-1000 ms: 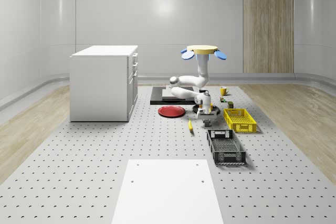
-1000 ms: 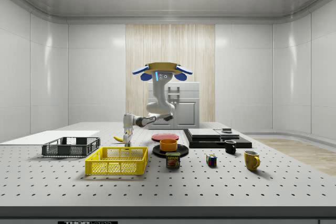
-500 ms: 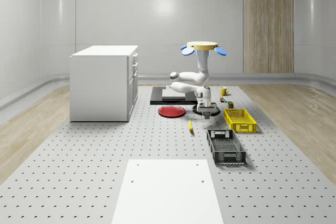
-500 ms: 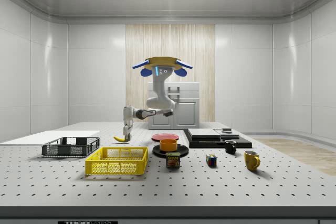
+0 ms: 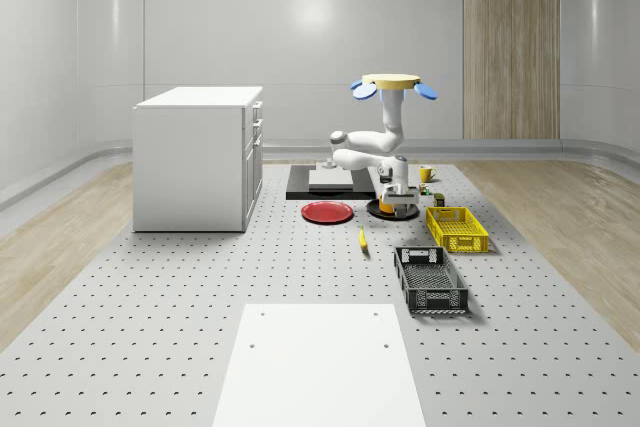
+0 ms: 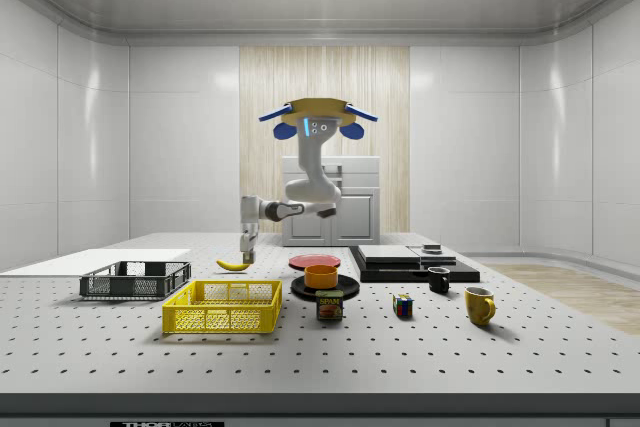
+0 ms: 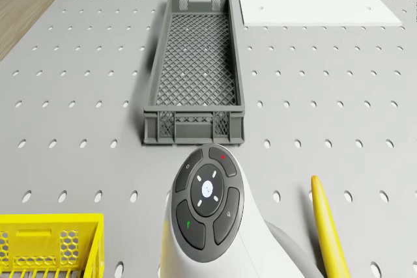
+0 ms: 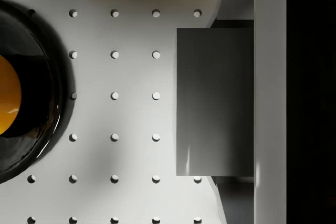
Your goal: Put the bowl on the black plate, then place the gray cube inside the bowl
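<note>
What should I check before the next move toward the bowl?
1. Bowl on plate: ok. The bowl sits on the plate.
2. Cube held: ok. The cube sits close up in the wrist view, in the end effector.
3. End effector over bowl: not ok. It hangs toward the side view's left of the bowl, with bare table under the cube.
4. Bowl empty: cannot tell. Its inside is mostly hidden.
5. Drone steady: ok. The drone hovers above the table near the plate.
6. Clearance: probably ok. The end effector is above the bowl's rim height.
</note>
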{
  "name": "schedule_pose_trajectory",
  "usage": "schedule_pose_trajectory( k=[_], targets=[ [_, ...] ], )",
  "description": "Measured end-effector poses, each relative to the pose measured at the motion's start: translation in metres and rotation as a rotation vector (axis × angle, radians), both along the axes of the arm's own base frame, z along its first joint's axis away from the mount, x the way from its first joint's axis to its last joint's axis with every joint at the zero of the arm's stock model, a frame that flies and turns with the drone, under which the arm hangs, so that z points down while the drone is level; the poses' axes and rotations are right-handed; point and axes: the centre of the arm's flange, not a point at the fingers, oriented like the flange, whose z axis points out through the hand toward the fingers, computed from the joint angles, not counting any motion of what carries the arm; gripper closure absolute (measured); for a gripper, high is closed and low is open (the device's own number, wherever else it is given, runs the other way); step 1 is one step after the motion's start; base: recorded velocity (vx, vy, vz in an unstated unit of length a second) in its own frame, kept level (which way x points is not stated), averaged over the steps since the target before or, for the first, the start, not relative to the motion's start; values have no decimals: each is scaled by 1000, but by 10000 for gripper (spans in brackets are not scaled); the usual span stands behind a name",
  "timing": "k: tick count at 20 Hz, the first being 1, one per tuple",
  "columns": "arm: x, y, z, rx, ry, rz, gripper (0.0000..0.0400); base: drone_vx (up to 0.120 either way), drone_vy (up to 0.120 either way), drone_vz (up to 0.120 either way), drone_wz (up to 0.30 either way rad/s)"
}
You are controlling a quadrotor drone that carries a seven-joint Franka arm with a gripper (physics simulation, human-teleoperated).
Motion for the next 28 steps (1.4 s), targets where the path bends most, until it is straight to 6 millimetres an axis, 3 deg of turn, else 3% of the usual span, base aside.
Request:
schedule_pose_trajectory(
  k=[18, 28],
  targets=[
    [0, 0, 0, 0, 0, 0, 149, -120, 0, 40, 0],
    [0, 0, 0, 0, 0, 0, 149, -104, 0, 0, 0]
  ],
)
